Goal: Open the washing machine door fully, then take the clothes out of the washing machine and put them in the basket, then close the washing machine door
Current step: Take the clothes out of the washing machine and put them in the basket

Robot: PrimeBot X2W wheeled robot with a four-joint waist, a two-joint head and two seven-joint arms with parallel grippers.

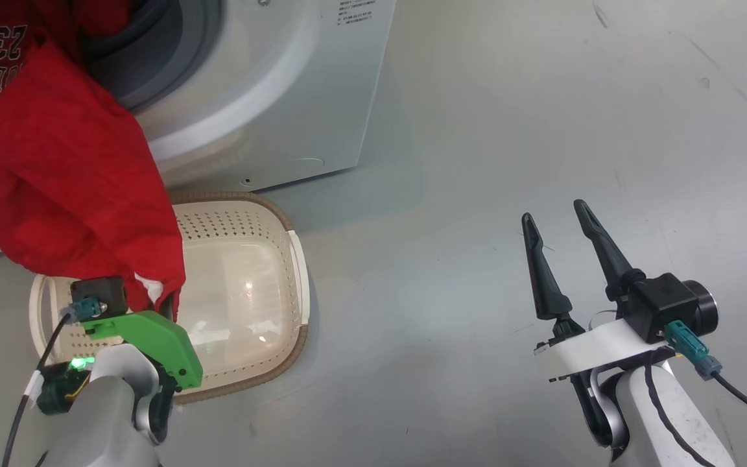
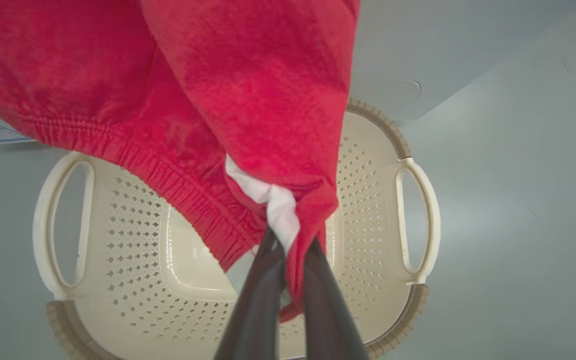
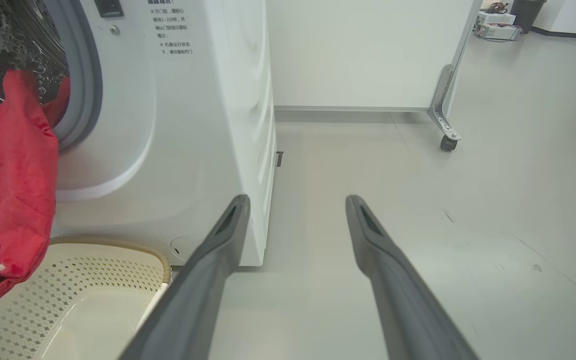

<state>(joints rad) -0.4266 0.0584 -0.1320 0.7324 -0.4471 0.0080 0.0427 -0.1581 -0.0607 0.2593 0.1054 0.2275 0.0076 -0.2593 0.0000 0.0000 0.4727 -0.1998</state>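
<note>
Left end effector pinched red clothes — marked "23" — above the basket; right end effector beside it spread wide, empty.

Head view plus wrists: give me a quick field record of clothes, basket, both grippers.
clothes: red, draped from the washing machine opening down over the basket
left gripper: shut on clothes at a white-trimmed edge, above basket
right gripper: open, holding nothing, over bare floor
basket: on floor, in front of washing machine
</note>
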